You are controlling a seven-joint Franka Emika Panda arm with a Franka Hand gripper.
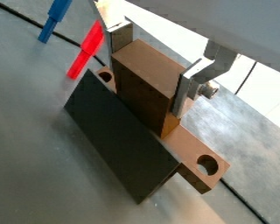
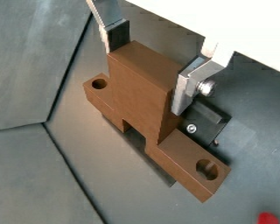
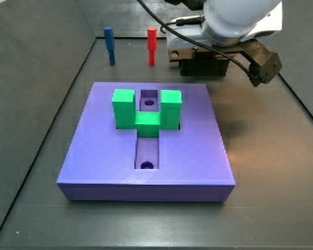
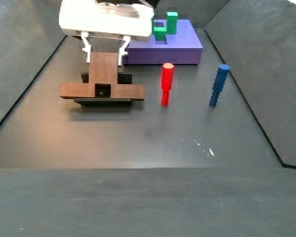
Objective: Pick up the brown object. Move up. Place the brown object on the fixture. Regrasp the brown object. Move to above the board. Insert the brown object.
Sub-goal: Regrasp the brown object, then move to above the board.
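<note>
Jaws of gripper (image 2: pixel 154 61) clamp the upright stem of the brown object (image 2: pixel 143 92), whose holed crossbar rests on the fixture (image 1: pixel 122 140), w/ the board (image 3: pixel 146 142) well apart. Judged: fixture steadies the piece for regrasp, approx. mid-task.

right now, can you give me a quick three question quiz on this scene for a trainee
1. True or false: the gripper has its fingers on either side of the raised middle block of the brown object.
2. Which sits on the board? A) red peg B) green U-shaped block C) blue peg
3. Fill in: in a side view, the red peg stands on the floor beside the ____ peg.

Key: 1 true. 2 B, the green U-shaped block. 3 blue; the blue peg is apart from it, and both are upright.
</note>
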